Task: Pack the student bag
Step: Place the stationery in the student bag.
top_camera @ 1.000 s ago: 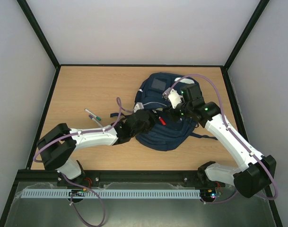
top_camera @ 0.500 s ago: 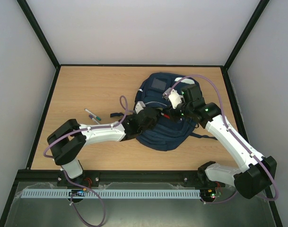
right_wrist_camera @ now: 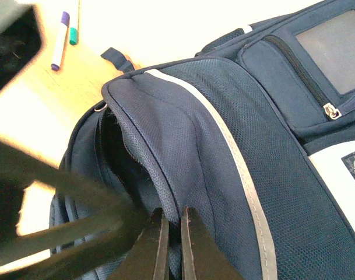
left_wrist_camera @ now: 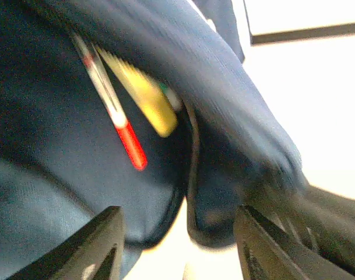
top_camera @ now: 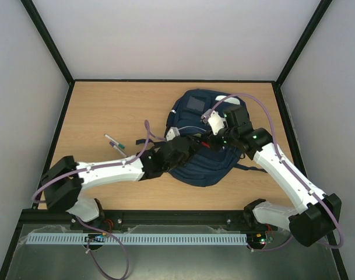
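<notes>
The student bag [top_camera: 194,111], navy with grey stripes, lies at the middle right of the table. My right gripper [top_camera: 215,137] is shut on the edge of its opening flap [right_wrist_camera: 165,175] and holds the mouth open; its jaws [right_wrist_camera: 172,224] pinch the fabric. My left gripper [top_camera: 185,146] is open and empty at the bag's mouth [left_wrist_camera: 177,251]. Inside the bag [left_wrist_camera: 49,146] lie a red-tipped pen [left_wrist_camera: 123,133] and a yellow marker [left_wrist_camera: 143,93]. The red tip also shows in the top view [top_camera: 204,142].
Two loose pens [top_camera: 114,142] lie on the wooden table left of the bag; the right wrist view shows a purple-capped one [right_wrist_camera: 60,32] and a green-capped one [right_wrist_camera: 74,36]. A bag strap [top_camera: 253,168] trails to the right. Black rails edge the table.
My left gripper carried the red-tipped pen into the bag's mouth, let it go, and has risen slightly. The right gripper has kept its hold.
</notes>
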